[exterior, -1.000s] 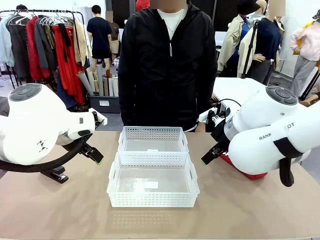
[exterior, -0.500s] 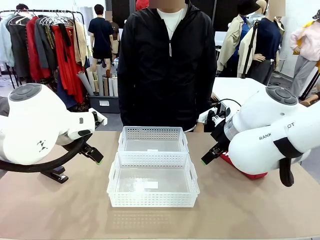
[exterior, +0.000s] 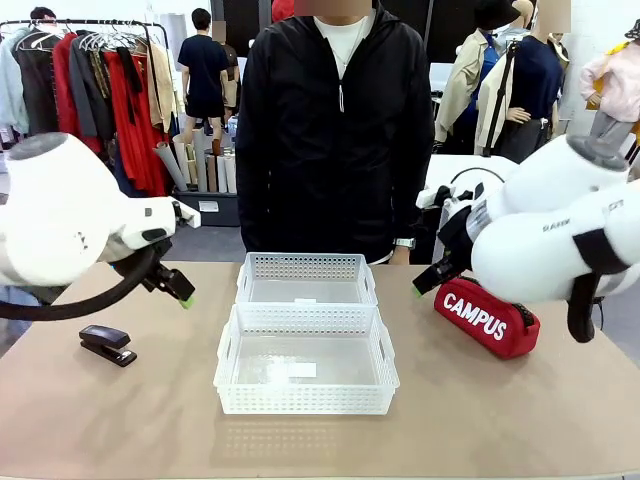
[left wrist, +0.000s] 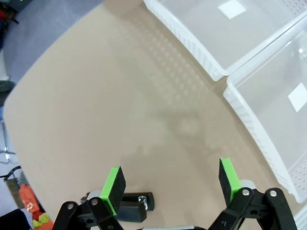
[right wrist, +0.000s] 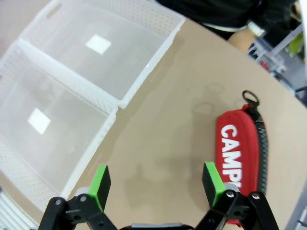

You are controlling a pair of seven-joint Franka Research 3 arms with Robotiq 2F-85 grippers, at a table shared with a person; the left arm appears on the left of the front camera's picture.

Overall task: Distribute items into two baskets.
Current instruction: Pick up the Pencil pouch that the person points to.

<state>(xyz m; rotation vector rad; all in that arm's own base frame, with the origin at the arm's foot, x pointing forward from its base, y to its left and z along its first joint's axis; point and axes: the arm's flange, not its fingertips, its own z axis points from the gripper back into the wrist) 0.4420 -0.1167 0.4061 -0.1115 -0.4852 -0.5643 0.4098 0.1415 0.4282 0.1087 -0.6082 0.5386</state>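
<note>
Two empty baskets (exterior: pixel 305 398) sit between both arms. The pouch (right wrist: pixel 240 153) lies on the desk (exterior: pixel 120 420) below the wide-open, empty right jaws, offset toward one pad, its length across their closing line. The stapler (left wrist: pixel 139 210) lies to the outer side of the equally open, empty left jaws.

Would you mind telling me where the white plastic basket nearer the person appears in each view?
Front view: the white lattice-sided plastic basket nearer the person is central, behind its twin.
Left wrist view: that basket, top right.
Right wrist view: that basket, upper left.
Shared landmark: the adjoining near basket.
</note>
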